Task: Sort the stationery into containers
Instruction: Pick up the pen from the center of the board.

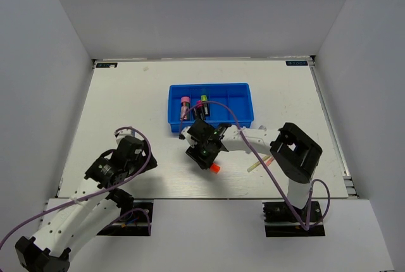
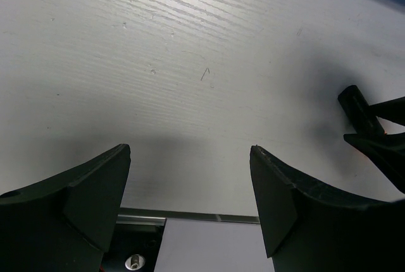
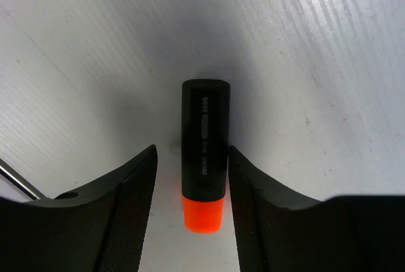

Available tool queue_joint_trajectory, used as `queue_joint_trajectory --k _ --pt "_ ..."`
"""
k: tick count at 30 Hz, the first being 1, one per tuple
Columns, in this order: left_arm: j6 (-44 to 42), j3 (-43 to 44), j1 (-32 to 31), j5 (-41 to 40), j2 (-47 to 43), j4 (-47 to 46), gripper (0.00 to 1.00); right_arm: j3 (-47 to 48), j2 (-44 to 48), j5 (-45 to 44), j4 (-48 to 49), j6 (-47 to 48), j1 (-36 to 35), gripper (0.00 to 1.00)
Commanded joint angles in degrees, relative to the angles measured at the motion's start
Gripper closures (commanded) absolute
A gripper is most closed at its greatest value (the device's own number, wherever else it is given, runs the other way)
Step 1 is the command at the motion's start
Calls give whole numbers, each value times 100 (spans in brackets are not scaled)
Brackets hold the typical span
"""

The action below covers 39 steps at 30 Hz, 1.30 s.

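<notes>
An orange-capped black highlighter [image 3: 204, 152] lies flat on the white table; only its cap shows in the top view [image 1: 215, 169]. My right gripper [image 3: 192, 152] is low over it, half open and closing. Its fingers straddle the black body, with a gap on the left side and the right finger close against it. It sits just in front of the blue tray [image 1: 240, 86]. A pink-capped highlighter [image 1: 185, 106] and a green-capped one [image 1: 204, 104] lie in the tray's left compartments. My left gripper [image 2: 190, 150] is open and empty over bare table at the front left [image 1: 142, 158].
A pale-yellow stick [image 1: 255, 167] and a pink stick [image 1: 269, 159] lie on the table right of the right gripper, near that arm's elbow. The table's front edge [image 2: 209, 216] is just under the left fingers. The right gripper's fingers [image 2: 370, 129] show at the left wrist view's right edge.
</notes>
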<state>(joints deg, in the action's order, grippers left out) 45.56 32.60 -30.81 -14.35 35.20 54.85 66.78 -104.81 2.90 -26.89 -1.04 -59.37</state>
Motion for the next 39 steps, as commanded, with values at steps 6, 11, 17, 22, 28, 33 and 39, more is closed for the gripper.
queue_joint_trajectory --k 6,11,17,22,28,33,39 --pt "49 -8 13 -15 -154 -27 13 -227 -373 -533 88 69 -101 59" --pt "58 10 22 -50 -215 52 13 -447 -584 -1282 114 367 -355 60" --pt "67 -34 22 -59 -312 52 13 -658 -742 -1327 80 315 -452 60" --pt "67 -17 14 -59 -312 78 13 -509 -900 -651 -131 192 -382 70" --pt "67 27 31 -121 -373 184 13 -421 -936 -35 -377 279 -321 94" --pt "58 36 31 -94 -374 184 13 -96 -542 -52 -589 446 -250 100" --pt "76 62 31 -86 -303 149 13 650 30 88 -1107 666 -171 100"
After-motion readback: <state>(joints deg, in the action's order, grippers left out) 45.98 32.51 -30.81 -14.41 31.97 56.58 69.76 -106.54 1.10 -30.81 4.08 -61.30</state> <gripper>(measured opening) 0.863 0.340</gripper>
